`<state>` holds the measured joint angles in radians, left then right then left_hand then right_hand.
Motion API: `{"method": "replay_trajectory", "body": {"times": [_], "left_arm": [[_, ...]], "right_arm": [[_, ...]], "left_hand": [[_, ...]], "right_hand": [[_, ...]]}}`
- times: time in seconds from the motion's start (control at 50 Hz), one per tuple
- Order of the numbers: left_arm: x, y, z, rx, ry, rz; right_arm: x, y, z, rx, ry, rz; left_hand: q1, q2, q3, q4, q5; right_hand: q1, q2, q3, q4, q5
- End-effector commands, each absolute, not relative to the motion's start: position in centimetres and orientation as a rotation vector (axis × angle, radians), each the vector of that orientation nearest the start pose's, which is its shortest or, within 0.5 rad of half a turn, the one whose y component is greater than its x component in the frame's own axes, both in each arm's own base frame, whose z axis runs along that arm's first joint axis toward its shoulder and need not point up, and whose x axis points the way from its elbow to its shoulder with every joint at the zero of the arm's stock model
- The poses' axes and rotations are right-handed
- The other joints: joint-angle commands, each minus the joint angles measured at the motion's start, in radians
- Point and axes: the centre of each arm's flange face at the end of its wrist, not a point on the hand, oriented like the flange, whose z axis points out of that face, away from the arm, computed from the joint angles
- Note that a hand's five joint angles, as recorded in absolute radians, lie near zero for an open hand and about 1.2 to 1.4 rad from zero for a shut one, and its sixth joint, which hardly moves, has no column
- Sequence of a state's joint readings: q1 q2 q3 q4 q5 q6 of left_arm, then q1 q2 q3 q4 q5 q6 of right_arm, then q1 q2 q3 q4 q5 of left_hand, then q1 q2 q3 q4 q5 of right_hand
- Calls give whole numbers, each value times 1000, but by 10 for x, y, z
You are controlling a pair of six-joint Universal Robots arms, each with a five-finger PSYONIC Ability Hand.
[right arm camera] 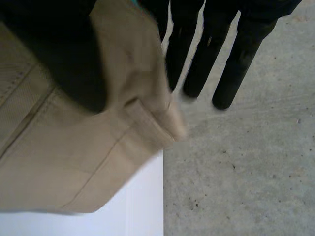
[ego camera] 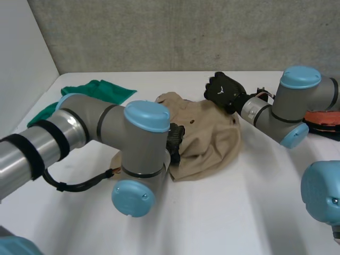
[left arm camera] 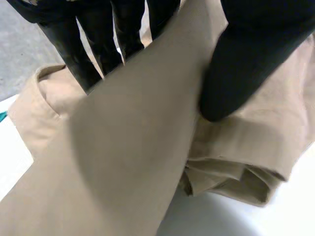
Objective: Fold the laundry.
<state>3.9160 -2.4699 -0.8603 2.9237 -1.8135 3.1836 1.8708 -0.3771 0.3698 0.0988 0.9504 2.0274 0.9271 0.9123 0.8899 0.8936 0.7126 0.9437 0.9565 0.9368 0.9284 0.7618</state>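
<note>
A tan garment (ego camera: 207, 135) lies crumpled on the middle of the white table (ego camera: 244, 212). My left hand (ego camera: 176, 139) is at its near-left part. In the left wrist view a band of the tan garment (left arm camera: 123, 162) runs between the thumb (left arm camera: 246, 64) and the fingers (left arm camera: 93, 59), which pinch it. My right hand (ego camera: 223, 90) is at the garment's far edge. In the right wrist view a seamed fold of the tan garment (right arm camera: 142, 103) sits between the dark thumb (right arm camera: 74, 64) and the straight fingers (right arm camera: 197, 59).
A green cloth (ego camera: 90, 93) lies at the far left of the table. An orange and black object (ego camera: 324, 121) sits at the right edge behind my right arm. A grey wall (ego camera: 186, 32) rises just beyond the table's far edge.
</note>
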Motion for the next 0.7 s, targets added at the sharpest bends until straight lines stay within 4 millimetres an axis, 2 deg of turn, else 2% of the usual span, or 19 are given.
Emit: {"method": "replay_trajectory", "body": {"times": [0.02,0.06,0.08,0.14,0.16,0.2,0.22,0.28,0.3,0.34,0.36,0.42,0.48,0.5,0.56,0.58,0.64,0.66,0.7], "left_arm": [[-389,-261,190,785,2547,-1983],[-386,-265,204,766,2524,-2033],[-382,-268,217,751,2504,-2077],[-375,-274,240,718,2473,-2152],[-368,-279,256,687,2452,-2202],[-362,-283,271,662,2425,-2249],[-356,-287,285,648,2396,-2294],[-349,-290,299,643,2371,-2344],[-346,-292,306,651,2363,-2367],[-345,-294,311,669,2359,-2389],[-344,-295,312,685,2360,-2397],[-342,-300,310,701,2372,-2380],[-342,-305,296,731,2417,-2310],[-342,-307,284,746,2451,-2252],[-343,-310,261,777,2505,-2149],[-344,-312,244,802,2538,-2073],[-345,-314,220,830,2576,-1972],[-343,-317,210,832,2582,-1929],[-342,-323,204,828,2576,-1915]], "right_arm": [[314,-425,177,-1965,1506,-2210],[306,-418,191,-1960,1585,-2188],[300,-409,206,-1947,1658,-2156],[289,-391,233,-1892,1767,-2121],[283,-377,252,-1845,1837,-2103],[275,-362,273,-1782,1907,-2096],[268,-345,293,-1707,1965,-2081],[258,-320,316,-1590,2047,-2039],[252,-305,328,-1540,2083,-2020],[246,-293,338,-1484,2117,-1991],[244,-281,345,-1434,2151,-1950],[241,-267,347,-1371,2211,-1847],[242,-251,339,-1347,2267,-1675],[244,-245,328,-1361,2303,-1565],[247,-239,306,-1409,2351,-1419],[247,-240,290,-1440,2375,-1340],[251,-242,270,-1465,2382,-1291],[255,-247,258,-1461,2372,-1320],[260,-254,250,-1446,2353,-1388]], "left_hand": [[469,484,506,503,509],[469,484,506,503,509],[469,484,506,503,509],[469,484,506,503,509],[469,484,506,503,509],[469,484,506,503,509],[469,484,506,503,509],[469,484,506,503,509],[469,484,506,503,509],[469,484,506,503,509],[469,484,506,503,509],[469,484,506,503,509],[469,484,506,503,509],[469,484,506,503,509],[467,481,504,500,507],[429,444,466,462,469],[373,388,410,406,413],[344,358,381,377,384],[332,346,369,365,371]], "right_hand": [[453,440,459,468,460],[453,440,459,468,460],[453,440,459,468,460],[453,440,459,468,460],[453,440,459,468,460],[453,440,459,468,460],[453,440,459,468,460],[453,440,459,468,460],[453,440,459,468,460],[453,440,459,468,460],[453,440,459,468,460],[453,440,459,468,460],[453,440,459,468,460],[453,440,459,468,460],[453,440,459,468,460],[453,440,459,468,460],[453,440,459,468,460],[453,440,459,468,460],[453,440,459,468,460]]}}
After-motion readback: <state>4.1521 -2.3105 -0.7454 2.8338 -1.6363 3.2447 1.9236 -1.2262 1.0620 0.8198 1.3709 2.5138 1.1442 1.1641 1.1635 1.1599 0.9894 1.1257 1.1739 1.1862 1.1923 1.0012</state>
